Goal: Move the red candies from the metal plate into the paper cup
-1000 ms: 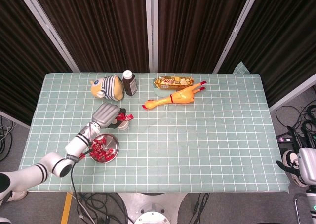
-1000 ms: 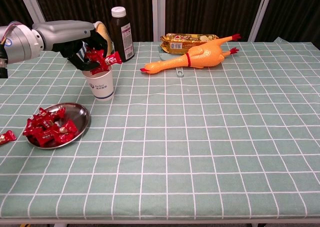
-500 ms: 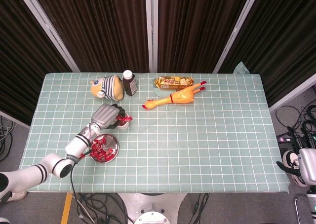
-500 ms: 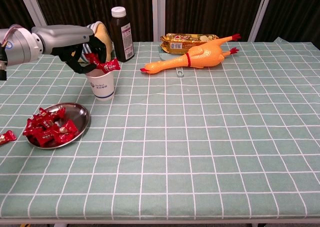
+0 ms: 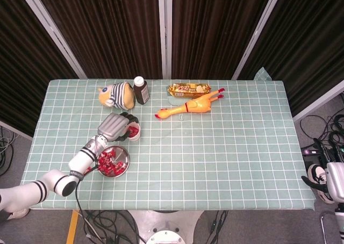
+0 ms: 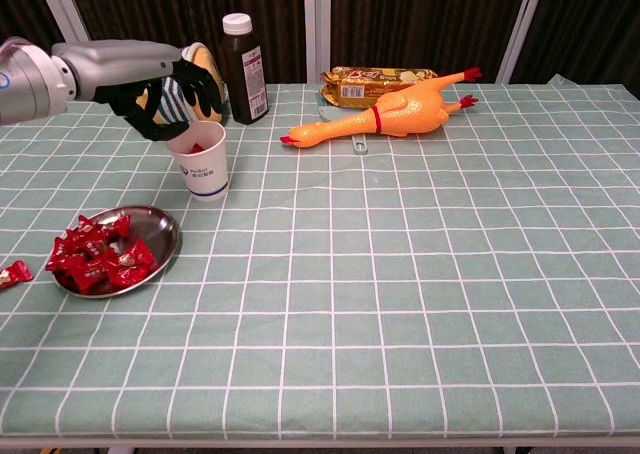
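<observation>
The metal plate [image 5: 123,154] [image 6: 162,232] lies near the table's front left, with several red candies [image 5: 107,162] [image 6: 95,259] heaped in it. One loose candy [image 6: 12,272] lies on the cloth to its left. Just behind the plate stands the white paper cup [image 5: 135,134] [image 6: 203,164], and red candy [image 5: 133,130] [image 6: 197,147] shows inside it. My left hand [image 5: 114,126] [image 6: 160,96] hovers at the cup's far left rim, fingers spread and holding nothing. My right hand [image 5: 333,180] hangs off the table at the far right, its fingers not readable.
A dark bottle [image 5: 141,90] [image 6: 243,69] and a striped plush toy [image 5: 115,94] stand right behind the cup. A rubber chicken [image 5: 191,105] [image 6: 400,114] and a snack packet [image 5: 188,88] [image 6: 378,77] lie further right at the back.
The candy my left hand held over the cup has dropped into it. The hand's fingers have spread and it has drawn back slightly to the cup's left rim.
</observation>
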{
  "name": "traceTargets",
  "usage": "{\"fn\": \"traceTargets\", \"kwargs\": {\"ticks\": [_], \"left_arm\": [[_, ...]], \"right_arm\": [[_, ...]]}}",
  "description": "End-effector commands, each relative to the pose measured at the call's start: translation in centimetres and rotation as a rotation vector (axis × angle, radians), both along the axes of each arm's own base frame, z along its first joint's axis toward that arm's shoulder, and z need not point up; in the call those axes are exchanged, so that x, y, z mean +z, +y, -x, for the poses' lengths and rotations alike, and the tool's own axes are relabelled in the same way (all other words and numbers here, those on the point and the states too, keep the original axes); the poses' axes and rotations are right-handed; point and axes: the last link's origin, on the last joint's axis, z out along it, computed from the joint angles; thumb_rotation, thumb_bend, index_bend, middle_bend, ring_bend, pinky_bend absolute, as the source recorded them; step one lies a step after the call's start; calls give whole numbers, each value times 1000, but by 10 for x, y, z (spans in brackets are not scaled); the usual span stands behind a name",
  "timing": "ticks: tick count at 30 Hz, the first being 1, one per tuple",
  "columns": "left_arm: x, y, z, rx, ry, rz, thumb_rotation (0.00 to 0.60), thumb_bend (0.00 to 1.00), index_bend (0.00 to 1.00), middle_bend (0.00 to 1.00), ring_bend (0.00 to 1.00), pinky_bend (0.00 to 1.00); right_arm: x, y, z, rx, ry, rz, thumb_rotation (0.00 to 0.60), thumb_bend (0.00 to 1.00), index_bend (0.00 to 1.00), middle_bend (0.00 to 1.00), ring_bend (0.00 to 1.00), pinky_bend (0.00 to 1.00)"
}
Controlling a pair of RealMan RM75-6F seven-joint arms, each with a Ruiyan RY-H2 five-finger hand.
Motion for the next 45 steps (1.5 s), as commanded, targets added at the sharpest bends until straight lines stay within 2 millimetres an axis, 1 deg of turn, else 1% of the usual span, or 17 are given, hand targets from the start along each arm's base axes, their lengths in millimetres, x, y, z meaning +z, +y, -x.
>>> {"fn": "traceTargets", "kwargs": {"ticks": [1,3,7,10,13,15,18,19,24,29,32,35,37,40,45], "left_arm": [[22,-10,7,2,-57,-53,600,484,334,391,291,537],[34,-16,14,5,-81,-85,600,468,330,391,291,530],[62,-37,39,22,-94,-159,600,409,330,391,291,522],[72,-57,61,48,-62,-175,600,354,330,391,292,516],[75,-79,82,76,5,-159,600,285,331,391,291,511],[74,-92,93,93,47,-143,600,242,360,391,291,500],[69,-107,105,119,84,-115,600,195,465,391,291,454],[67,-110,107,126,88,-109,600,190,485,391,291,438],[49,-121,116,171,82,-93,600,169,494,391,291,415],[34,-128,116,179,118,-79,600,139,494,387,292,407],[27,-132,114,199,97,-68,600,125,490,384,291,392],[23,-133,120,198,140,-75,600,124,482,377,277,390],[21,-134,123,209,156,-84,600,125,455,367,270,390],[18,-136,127,233,158,-89,600,124,380,345,254,385],[15,-140,133,252,160,-97,600,116,319,319,240,384]], "right_arm": [[1,0,0,2,1,2,600,26,69,230,46,200],[2,-1,0,4,1,2,600,26,69,230,45,201],[1,-2,-1,13,-2,-3,600,26,69,230,45,205],[0,-3,-1,18,-5,-9,600,26,70,230,45,206],[-1,-4,-2,27,-5,-13,600,26,69,230,45,212],[-2,-5,-3,35,-6,-18,600,26,69,230,45,212],[-4,-5,-4,42,-6,-25,600,26,69,230,45,212],[-4,-5,-5,45,-6,-25,600,26,69,229,45,212],[-4,-5,-6,53,-9,-25,600,26,70,229,46,212],[-3,-4,-7,53,-11,-20,600,26,69,229,45,212],[-2,-3,-7,52,-10,-17,600,25,70,229,45,212],[-2,-2,-7,54,-9,-17,600,25,70,230,45,212],[-2,-1,-8,55,-9,-18,600,26,70,230,45,212],[-2,-1,-8,55,-9,-17,600,26,70,230,45,212],[-4,-1,-12,63,-6,-22,600,25,71,230,45,212]]}}
